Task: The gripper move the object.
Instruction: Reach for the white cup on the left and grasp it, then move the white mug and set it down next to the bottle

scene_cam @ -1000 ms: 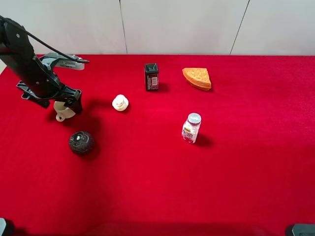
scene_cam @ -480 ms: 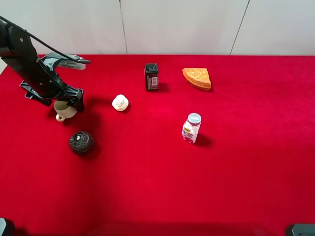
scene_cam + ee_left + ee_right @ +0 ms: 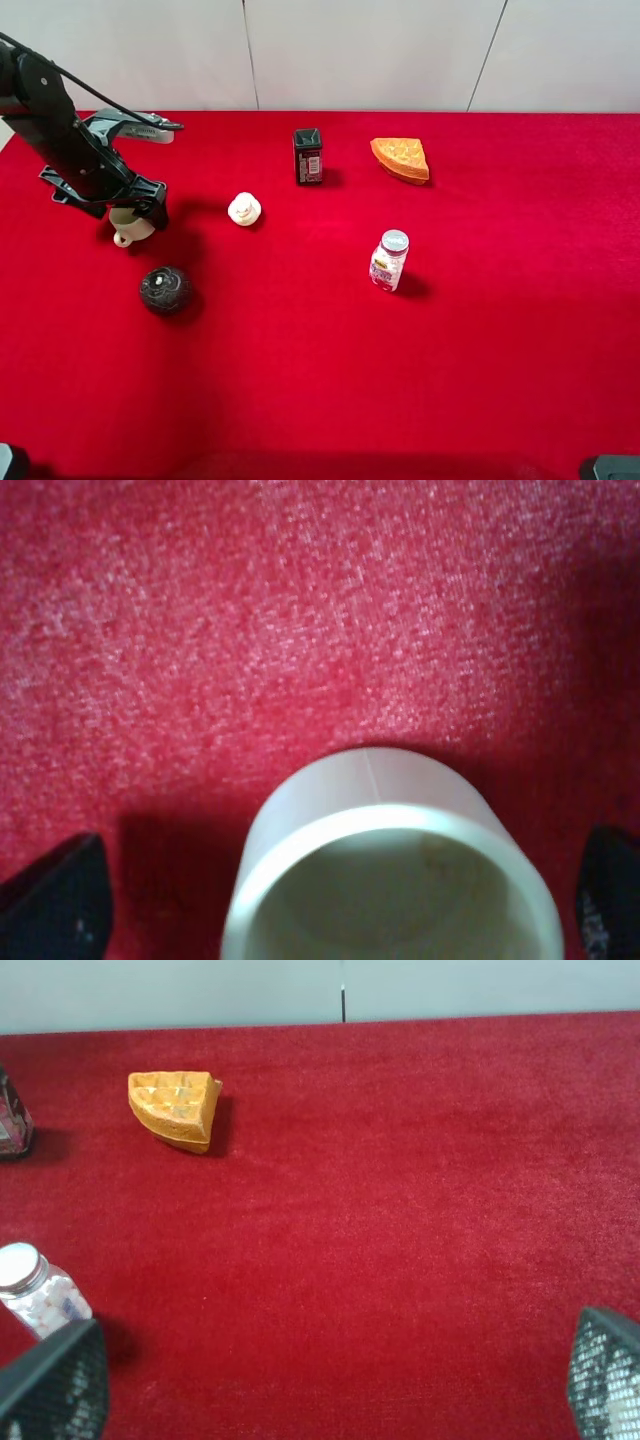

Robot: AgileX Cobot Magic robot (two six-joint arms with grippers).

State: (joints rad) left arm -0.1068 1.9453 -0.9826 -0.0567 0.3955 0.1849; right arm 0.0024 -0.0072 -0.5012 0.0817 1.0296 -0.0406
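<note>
Above mug (image 3: 128, 229), left gripper (image 3: 138, 207) angled down, jaws wide astride it.

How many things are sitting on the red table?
6: mug at the left gripper, dark ball nearer the camera, white figurine beside it, black box and orange wedge at back, bottle mid-table. None seems hidden.

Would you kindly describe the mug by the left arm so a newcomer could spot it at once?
On the left side of the red cloth, look under the left gripper. The mug is a small cream cup with a loop handle and open top, unlike the rounded white figurine to its right and the dark patterned ball nearer the camera.
</note>
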